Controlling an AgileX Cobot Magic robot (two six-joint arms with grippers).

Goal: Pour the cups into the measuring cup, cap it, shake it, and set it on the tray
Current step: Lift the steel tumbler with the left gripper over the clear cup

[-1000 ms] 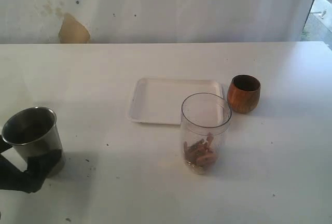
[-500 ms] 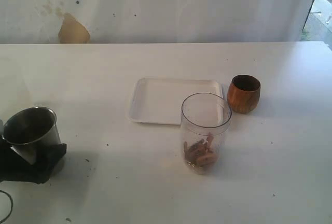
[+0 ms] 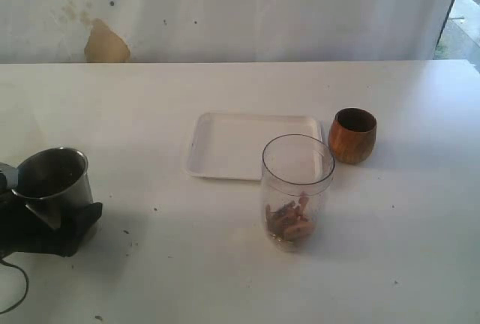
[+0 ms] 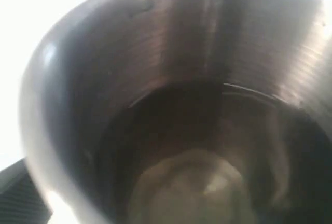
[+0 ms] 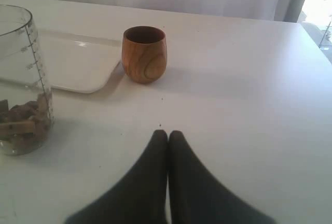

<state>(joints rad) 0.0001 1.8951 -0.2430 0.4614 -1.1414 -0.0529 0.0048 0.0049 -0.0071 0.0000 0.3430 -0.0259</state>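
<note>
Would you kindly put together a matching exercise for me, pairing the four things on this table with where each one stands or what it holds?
Things:
1. steel tumbler
2. wooden cup
3. measuring cup
4. tray

Descriptions:
a. holds brown pieces at its bottom
b. lies flat and white, with nothing in it
c. stands just right of the tray in the exterior view
d. stands farthest left in the exterior view

Pairs: 1-d, 2-c, 3-a, 4-b
</note>
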